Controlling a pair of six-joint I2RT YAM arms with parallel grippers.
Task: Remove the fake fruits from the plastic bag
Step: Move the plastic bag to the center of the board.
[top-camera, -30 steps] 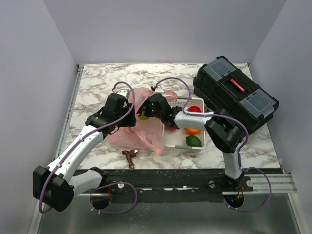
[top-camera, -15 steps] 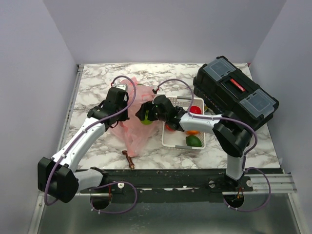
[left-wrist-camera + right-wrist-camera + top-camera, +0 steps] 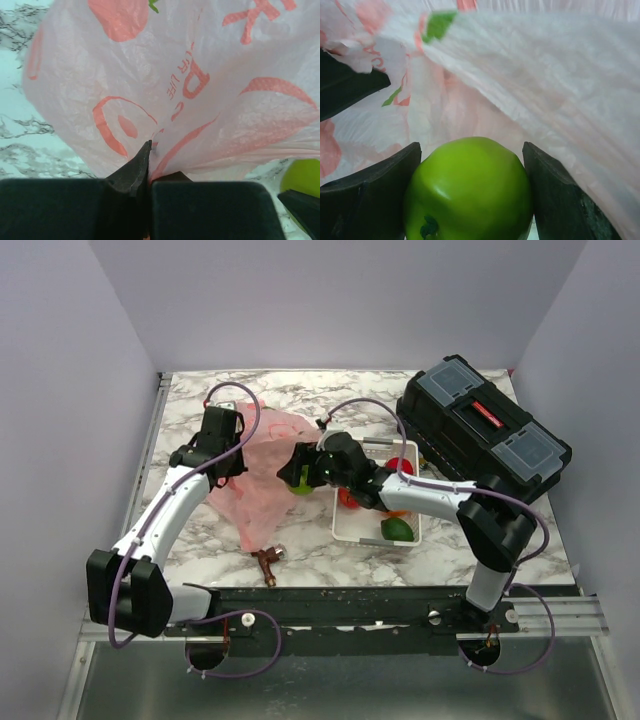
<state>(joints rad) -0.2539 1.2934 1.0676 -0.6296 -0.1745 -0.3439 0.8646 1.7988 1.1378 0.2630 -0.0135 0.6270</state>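
Observation:
The pink plastic bag (image 3: 262, 480) lies crumpled and stretched on the marble table, left of the tray. My left gripper (image 3: 236, 452) is shut on the bag's film (image 3: 200, 75) at its left end, jaws pinched together (image 3: 149, 165). My right gripper (image 3: 297, 476) is closed on a light green round fruit (image 3: 470, 190) at the bag's right edge, one finger on each side. The bag's film (image 3: 545, 75) hangs over and behind that fruit. A red apple (image 3: 400, 466), an orange (image 3: 394, 509) and a dark green fruit (image 3: 397, 529) lie in the white tray (image 3: 345, 525).
A black toolbox (image 3: 482, 432) stands at the back right, close behind the tray. A small brown object (image 3: 266, 562) lies near the table's front edge. Purple walls close in the table on three sides.
My left gripper has shut on the bag and drawn it back and to the left, stretching the film away from the green fruit. My right gripper stays on the fruit, raised slightly.

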